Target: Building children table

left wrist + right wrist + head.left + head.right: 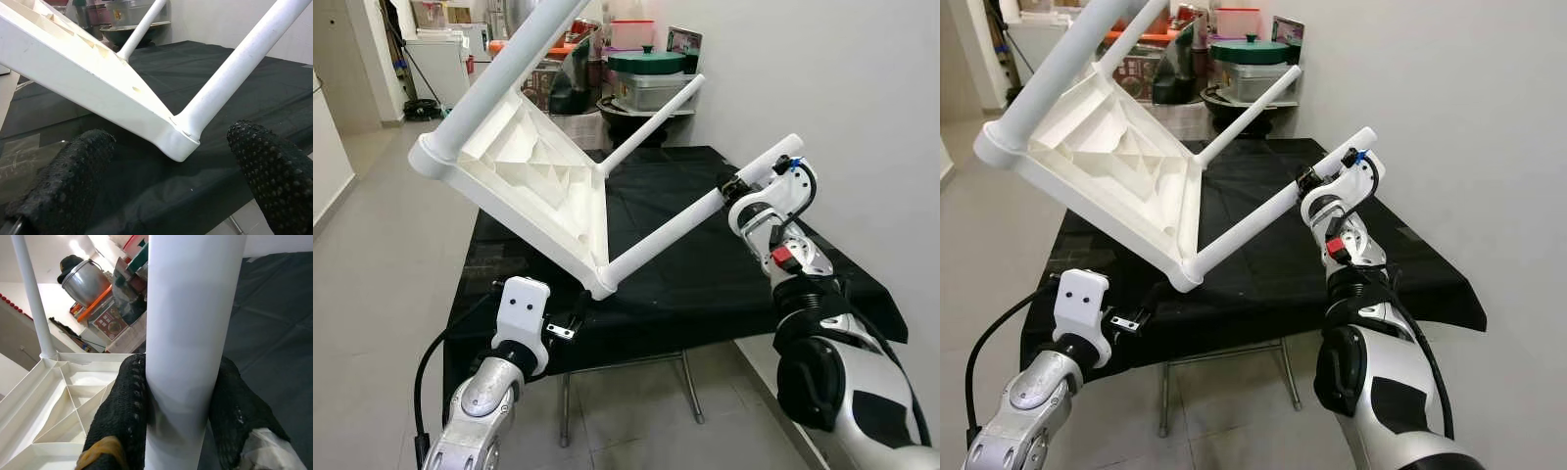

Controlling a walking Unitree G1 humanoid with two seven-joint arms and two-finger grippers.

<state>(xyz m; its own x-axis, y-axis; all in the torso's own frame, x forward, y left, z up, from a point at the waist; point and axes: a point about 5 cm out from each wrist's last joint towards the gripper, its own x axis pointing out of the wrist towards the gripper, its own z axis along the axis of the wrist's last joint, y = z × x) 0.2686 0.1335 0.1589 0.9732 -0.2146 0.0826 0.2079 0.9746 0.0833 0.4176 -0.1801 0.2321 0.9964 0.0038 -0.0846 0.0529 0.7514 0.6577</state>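
White plastic, the children's table [543,171] hung tilted above the black-draped desk [705,284], its lowest corner over the front edge. The right end effector [736,186] was clamped around one leg [680,227]. The left end effector [171,166] stood wide open just below that corner, holding nothing.

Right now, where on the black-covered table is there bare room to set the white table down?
Bare cloth lies between the white table's lowest corner and the right end effector clamping a leg. The far end, by the pots, is bare too.
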